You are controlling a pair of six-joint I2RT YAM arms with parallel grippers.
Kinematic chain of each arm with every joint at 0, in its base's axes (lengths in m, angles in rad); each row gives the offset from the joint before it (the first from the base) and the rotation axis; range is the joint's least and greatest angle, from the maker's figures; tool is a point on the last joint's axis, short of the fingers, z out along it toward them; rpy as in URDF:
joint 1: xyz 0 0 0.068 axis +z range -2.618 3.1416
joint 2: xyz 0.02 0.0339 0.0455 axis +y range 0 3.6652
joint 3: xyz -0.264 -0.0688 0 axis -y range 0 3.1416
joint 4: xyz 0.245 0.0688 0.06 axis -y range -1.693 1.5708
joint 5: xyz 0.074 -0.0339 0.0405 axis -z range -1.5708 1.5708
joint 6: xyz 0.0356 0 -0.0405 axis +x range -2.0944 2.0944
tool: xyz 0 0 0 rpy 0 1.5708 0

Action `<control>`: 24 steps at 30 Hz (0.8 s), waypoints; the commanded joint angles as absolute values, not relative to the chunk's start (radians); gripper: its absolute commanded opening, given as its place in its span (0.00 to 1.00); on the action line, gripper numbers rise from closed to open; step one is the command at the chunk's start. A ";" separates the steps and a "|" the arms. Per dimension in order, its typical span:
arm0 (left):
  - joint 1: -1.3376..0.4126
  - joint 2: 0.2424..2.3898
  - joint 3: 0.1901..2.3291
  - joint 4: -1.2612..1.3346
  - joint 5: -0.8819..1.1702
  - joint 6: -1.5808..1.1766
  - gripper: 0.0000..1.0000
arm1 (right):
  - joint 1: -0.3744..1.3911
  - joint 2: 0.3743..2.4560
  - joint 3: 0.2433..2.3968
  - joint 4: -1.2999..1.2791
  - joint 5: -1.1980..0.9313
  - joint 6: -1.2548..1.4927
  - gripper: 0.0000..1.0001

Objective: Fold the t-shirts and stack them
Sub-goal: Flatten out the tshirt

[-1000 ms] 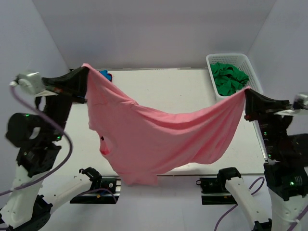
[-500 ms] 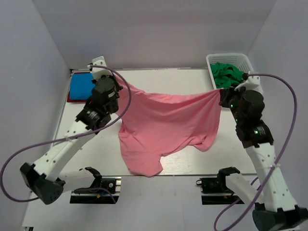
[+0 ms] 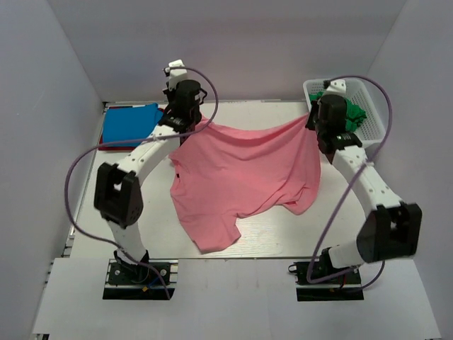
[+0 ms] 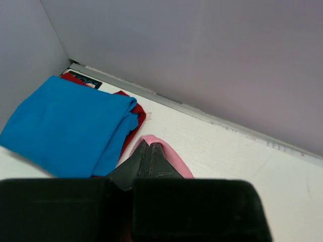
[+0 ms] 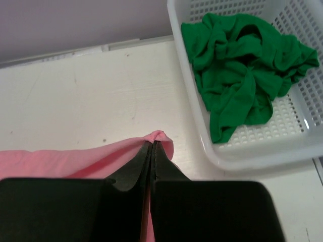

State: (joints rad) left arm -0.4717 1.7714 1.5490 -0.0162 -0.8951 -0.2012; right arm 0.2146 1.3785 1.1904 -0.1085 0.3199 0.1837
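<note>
Nearest your arm bases, the bare white surface (image 3: 283, 237) carried the trailing end of the salmon pink t-shirt (image 3: 241, 177). That end lay flat and bunched towards the left of centre. The rest of the garment spread away from you across the middle of the surface, creased, and wider at the far side than at the near.

The far edge of the pink shirt ran between your two grippers and dipped slightly midway. Your left gripper (image 3: 200, 122) was closed tight on the far left corner. Its wrist camera showed the fingers pressed together with a small peak of pink cloth pinched at the tips (image 4: 148, 146). Your right gripper (image 3: 309, 120) was likewise clamped on the far right corner, with a fold of pink cloth caught between the closed tips (image 5: 152, 146). Both held corners were lifted well clear of the surface.

Beyond the left gripper, in the far left corner, a folded bright blue t-shirt (image 4: 65, 121) lay on top of a red t-shirt (image 4: 142, 116), whose edge showed from beneath. Beyond the right gripper, in the far right corner, the white lattice basket (image 5: 252, 151) held crumpled dark green t-shirts (image 5: 242, 75).
</note>
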 commanded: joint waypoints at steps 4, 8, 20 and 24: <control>-0.381 1.997 1.817 0.000 -0.818 -0.161 0.00 | 0.167 1.650 1.458 0.022 0.364 0.103 0.00; -0.342 2.164 1.981 -0.020 -0.743 -0.152 0.00 | 0.178 1.878 1.623 0.002 0.353 0.098 0.00; -0.256 2.383 2.242 -0.156 -0.519 -0.238 1.00 | 0.179 2.201 2.074 -0.193 0.218 0.028 0.90; -0.256 2.243 2.120 -0.152 -0.424 -0.250 1.00 | 0.175 2.019 1.944 -0.215 0.085 0.072 0.90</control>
State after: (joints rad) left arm -0.2462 2.4325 2.1693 -0.1459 -0.5278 -0.2298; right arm 0.1768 2.2066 1.9671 -0.2020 0.2070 0.0570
